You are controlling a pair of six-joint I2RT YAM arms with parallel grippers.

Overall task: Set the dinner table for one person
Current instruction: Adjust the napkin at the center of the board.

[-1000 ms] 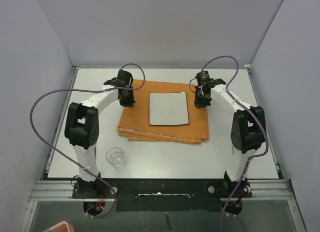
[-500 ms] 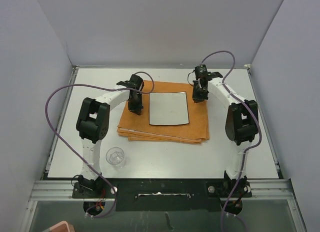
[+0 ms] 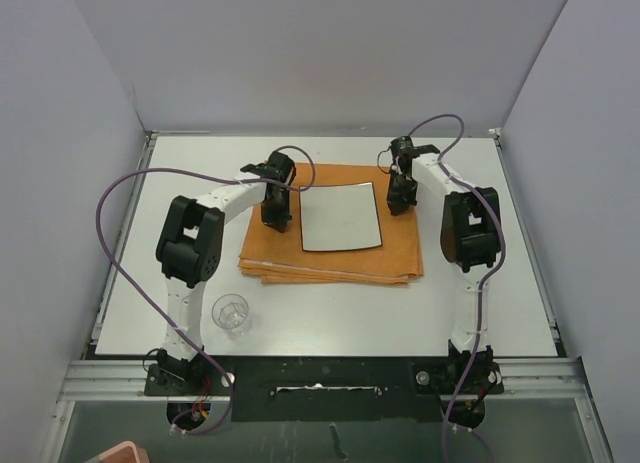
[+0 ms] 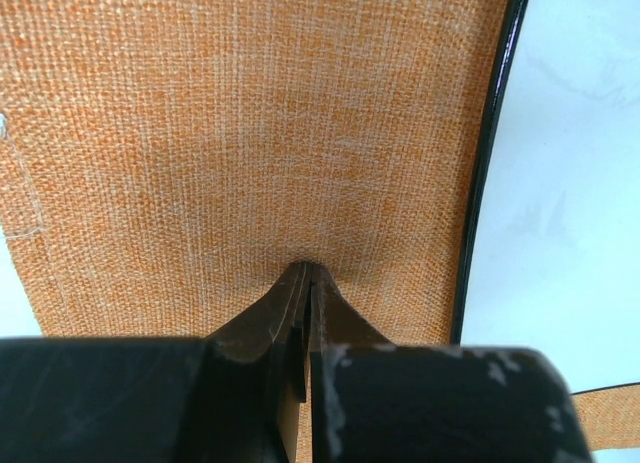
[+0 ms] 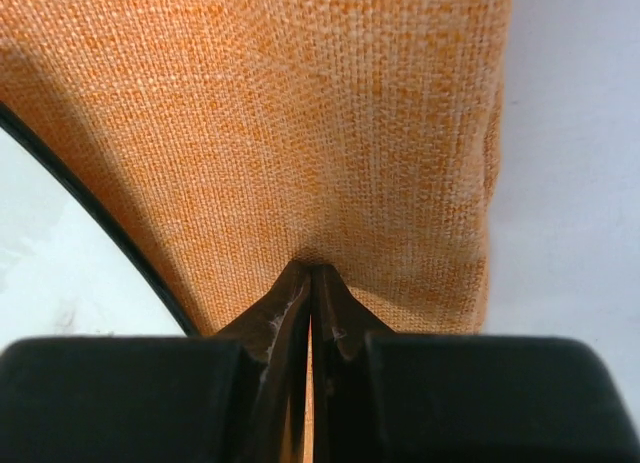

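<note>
Left claw (image 3: 277, 221) and right claw (image 3: 400, 207), pinched shut on the orange mat (image 3: 330, 264), have dragged it, plate (image 3: 341, 216) aboard, slightly right.

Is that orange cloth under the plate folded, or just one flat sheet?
Folded. In the overhead view the orange cloth shows several stacked layers along its near edge, beneath the white plate.

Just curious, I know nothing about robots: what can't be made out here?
Top view: glass too small to show contents.
Top view: pink thing cut off by bottom edge.
Wrist views: plate cut by frame edges; left pincer and right pincer tips hide whether orange mat is pinched.
</note>
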